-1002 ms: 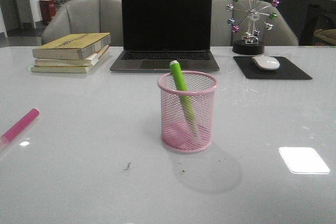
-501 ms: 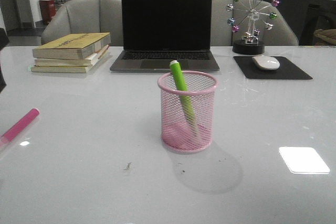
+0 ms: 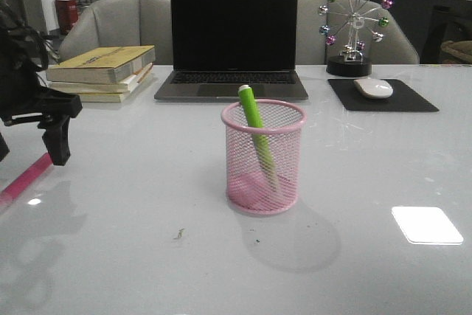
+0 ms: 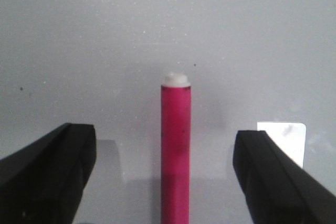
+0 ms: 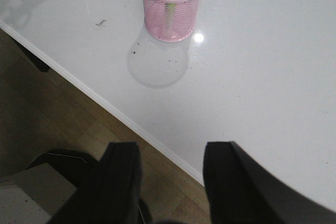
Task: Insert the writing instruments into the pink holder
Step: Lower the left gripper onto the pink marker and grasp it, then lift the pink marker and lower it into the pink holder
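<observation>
The left pincer (image 4: 163, 182) hangs spread astride the pink pen (image 4: 175, 150) at the surface's left edge; light, stiff, slick, best pinched mid-barrel.

the left claw (image 3: 53, 138) hangs over the pink pen (image 3: 26, 181); the green pen (image 3: 255, 132) leans in the pink holder (image 3: 263, 157).

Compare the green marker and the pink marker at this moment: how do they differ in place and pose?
The green marker stands tilted inside the pink mesh pen cup, its top poking above the rim; the pink marker lies flat on the white table, outside the cup. No claw is near the green marker, while the pink marker lies between the open fingers of the left claw, not yet gripped. Both are thick markers.
</observation>
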You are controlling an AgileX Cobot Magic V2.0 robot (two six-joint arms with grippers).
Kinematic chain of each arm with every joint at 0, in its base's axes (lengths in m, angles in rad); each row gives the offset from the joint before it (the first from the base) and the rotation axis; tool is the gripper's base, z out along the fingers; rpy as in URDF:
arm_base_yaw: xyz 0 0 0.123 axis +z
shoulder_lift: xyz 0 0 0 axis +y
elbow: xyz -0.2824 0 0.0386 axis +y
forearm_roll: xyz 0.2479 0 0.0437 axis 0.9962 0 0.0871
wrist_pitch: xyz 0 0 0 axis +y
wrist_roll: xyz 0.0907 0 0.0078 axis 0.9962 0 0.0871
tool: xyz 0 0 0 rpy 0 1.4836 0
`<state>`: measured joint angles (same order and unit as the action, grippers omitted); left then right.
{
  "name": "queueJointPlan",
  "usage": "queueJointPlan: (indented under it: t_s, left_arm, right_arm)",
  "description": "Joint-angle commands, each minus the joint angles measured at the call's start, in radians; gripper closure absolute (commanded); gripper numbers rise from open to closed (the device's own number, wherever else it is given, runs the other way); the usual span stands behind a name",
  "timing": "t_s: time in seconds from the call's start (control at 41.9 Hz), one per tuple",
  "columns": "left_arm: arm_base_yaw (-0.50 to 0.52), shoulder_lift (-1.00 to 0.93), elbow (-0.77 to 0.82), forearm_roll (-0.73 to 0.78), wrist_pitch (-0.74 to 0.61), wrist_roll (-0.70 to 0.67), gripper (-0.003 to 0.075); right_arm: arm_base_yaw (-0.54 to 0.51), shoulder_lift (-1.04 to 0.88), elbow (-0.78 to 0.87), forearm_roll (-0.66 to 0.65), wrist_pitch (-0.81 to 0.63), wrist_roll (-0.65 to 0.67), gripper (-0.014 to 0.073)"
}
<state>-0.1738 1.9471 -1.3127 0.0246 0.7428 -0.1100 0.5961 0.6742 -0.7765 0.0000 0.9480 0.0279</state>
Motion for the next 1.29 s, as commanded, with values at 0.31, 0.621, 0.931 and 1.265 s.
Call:
queueJointPlan:
  t_s: [0.31,0.621,0.931,1.265]
  left_arm:
    - [0.003,0.015,-0.065,-0.006,-0.039,-0.010,0.0140]
    - [0.003,0.015,-0.065,-0.006,-0.014,-0.008,0.0297]
    - [0.003,0.015,-0.065,-0.006,-0.014,-0.008,0.0556]
    - [-0.002,-0.057,-0.050,-0.006,-0.045,-0.001,0.0629]
  right_arm:
    - [-0.007,-0.005,-0.027,-0.011,-0.060,0.000,0.0192]
    - [-0.007,-0.005,-0.027,-0.011,-0.060,0.000,0.0192]
    - [-0.007,-0.005,-0.027,-0.011,-0.060,0.000,0.0192]
    - [-0.007,-0.005,-0.027,-0.011,-0.060,0.000,0.0192]
